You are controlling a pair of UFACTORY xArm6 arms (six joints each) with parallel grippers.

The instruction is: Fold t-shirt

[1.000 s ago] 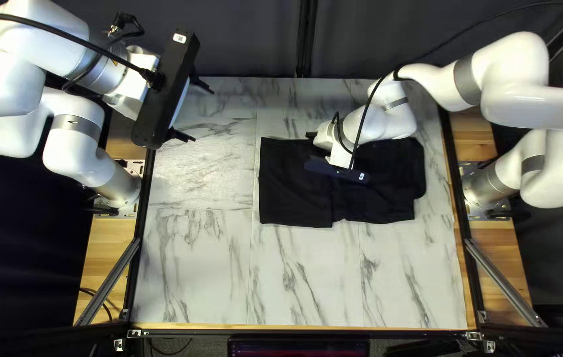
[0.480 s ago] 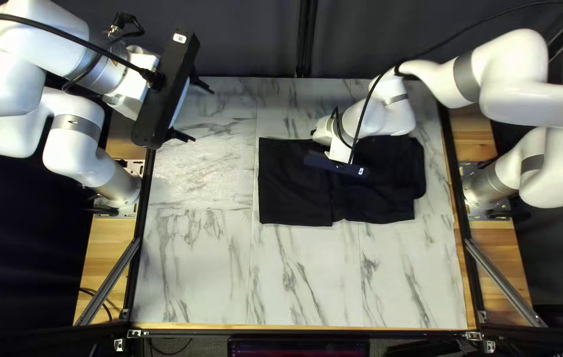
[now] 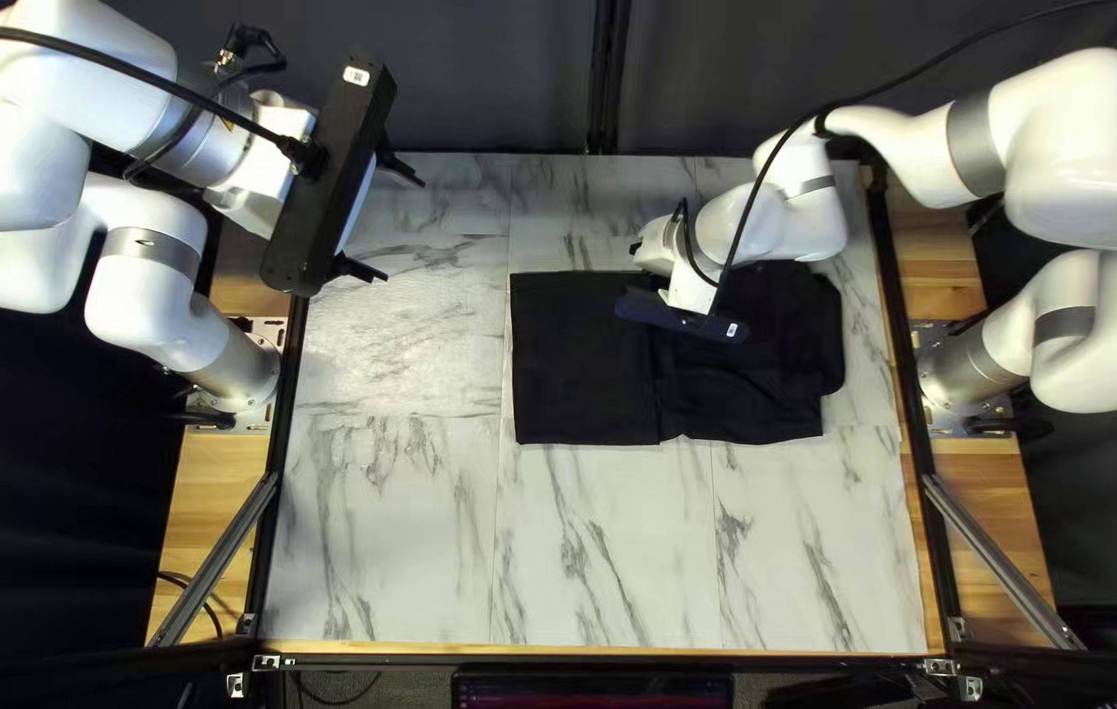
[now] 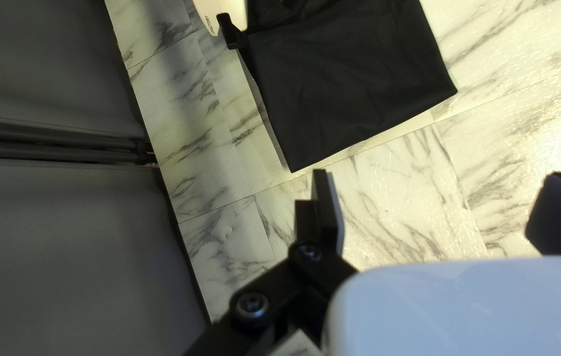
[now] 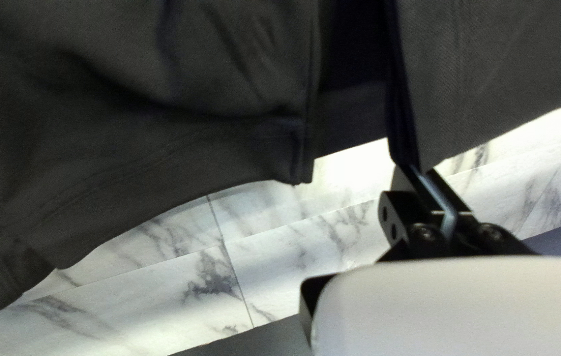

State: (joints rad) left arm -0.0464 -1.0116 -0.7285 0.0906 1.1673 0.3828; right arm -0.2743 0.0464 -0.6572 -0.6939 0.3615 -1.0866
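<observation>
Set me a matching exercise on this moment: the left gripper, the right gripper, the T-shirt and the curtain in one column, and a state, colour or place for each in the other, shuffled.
Column 1
1. Left gripper
2. Right gripper
3. T-shirt
4. Curtain

Column 2
A. Dark, beyond the far edge of the tabletop
B. Shut on an edge of the garment
C. Open, holding nothing
D. Black, lying on the tabletop

Right pairs: 1-C, 2-B, 3-D, 4-A
</observation>
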